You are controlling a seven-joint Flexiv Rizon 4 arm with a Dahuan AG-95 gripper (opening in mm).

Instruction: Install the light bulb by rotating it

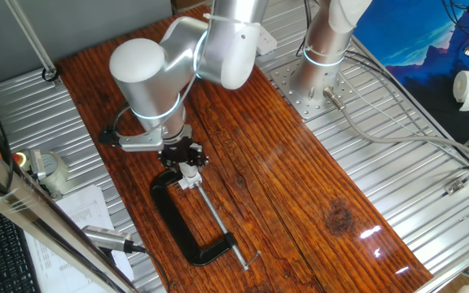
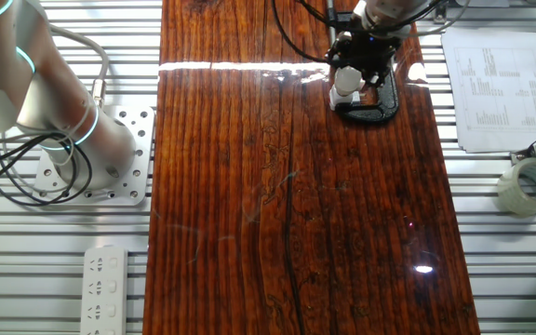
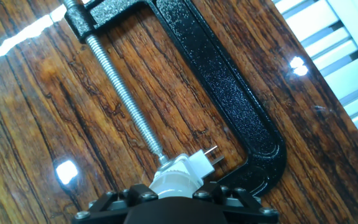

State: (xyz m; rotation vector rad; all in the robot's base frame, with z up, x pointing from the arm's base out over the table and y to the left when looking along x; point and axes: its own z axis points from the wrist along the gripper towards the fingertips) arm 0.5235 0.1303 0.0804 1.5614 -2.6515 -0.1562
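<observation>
Black gripper (image 1: 187,165) over unlabelled bulb (image 3: 174,182)

We are seeing the gripper (image 1: 182,157) sitting low over the socket (image 3: 180,168), hemmed by the black clamp (image 1: 187,232): its frame is curving round one side (image 3: 229,106) and its screw (image 3: 124,93) is running up to the socket on the other. Bare wooden table (image 1: 300,195) is lying open well beyond the clamp, toward the arm's base (image 1: 316,81).
</observation>
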